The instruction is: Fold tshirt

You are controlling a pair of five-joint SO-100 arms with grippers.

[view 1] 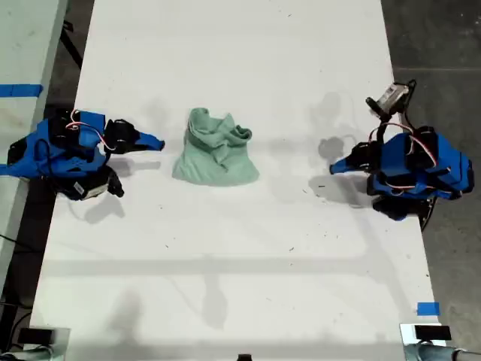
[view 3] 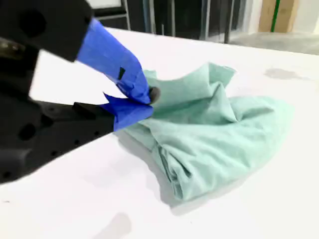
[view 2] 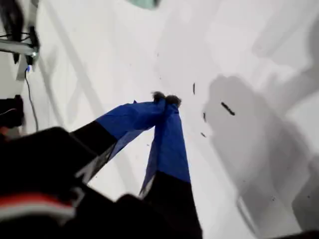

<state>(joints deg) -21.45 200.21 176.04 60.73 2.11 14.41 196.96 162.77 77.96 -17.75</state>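
Although the task is folding, the tshirt [view 1: 216, 154] sits as a crumpled heap on the white table [view 1: 240, 271], just left of centre in the exterior view and a little above the middle of the frame. No neat edge, sleeve or hem can be picked out; we see only bunched folds, so we judge that nothing of the fold is done.

Our second gripper [view 3: 142, 102] belongs to the arm at the exterior view's left [view 1: 154, 143], since its wrist view shows the tshirt [view 3: 214, 134] right ahead of the blue tips. Those tips are pressed together with nothing between them, and they stand just beside the cloth's near edge; whether they touch it we cannot tell.

Our first gripper [view 2: 166, 99] is on the arm at the exterior view's right [view 1: 336, 167], well apart from the tshirt. Its jaws are likewise clenched on nothing, above bare table, with only a sliver of green [view 2: 144, 3] at the top edge of its wrist view.

What is left, as we judge it, is everything: spreading the heap flat, finding the corners, then making the folds. Both arms would need to part their jaws before taking hold.
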